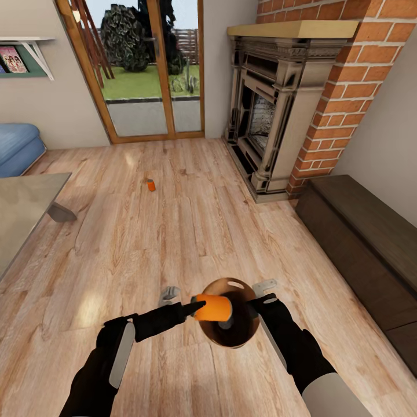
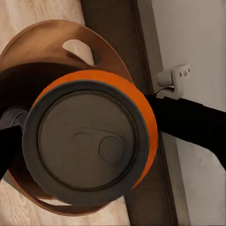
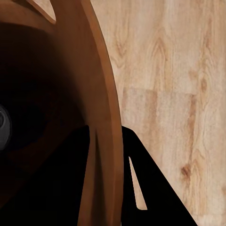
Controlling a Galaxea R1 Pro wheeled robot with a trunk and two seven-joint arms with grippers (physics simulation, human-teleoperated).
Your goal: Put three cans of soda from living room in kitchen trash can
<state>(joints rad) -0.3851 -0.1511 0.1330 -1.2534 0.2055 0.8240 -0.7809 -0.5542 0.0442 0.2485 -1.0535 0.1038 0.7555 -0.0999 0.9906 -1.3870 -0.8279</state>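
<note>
My left end effector (image 1: 194, 308) is clamped on an orange soda can (image 1: 213, 307), held sideways over the trash can's (image 1: 230, 344) coppery mouth. My right end effector (image 1: 262, 301) grips the bin's rim (image 3: 106, 117). Another can (image 1: 151, 185) stands on the floor (image 1: 174, 231) near the glass doors (image 1: 145, 69). No writing is legible on either can.

Wood, brick and metal surfaces around the bin

The floor (image 1: 174, 243) was light wood plank with visible grain and a faint sheen. The trash can (image 1: 231, 336), held above it, showed a smooth, glossy coppery-brown inside (image 3: 101, 94). Over its mouth, the soda can (image 1: 213, 307) had a matt orange wall and a dull grey metal top (image 2: 87, 143). Well beyond the bin, the fireplace (image 1: 272, 110) was rough red brick with a pale wood mantel, the doors (image 1: 147, 69) wood-framed glass, and the sofa (image 1: 17, 147) looked like soft blue cloth
</note>
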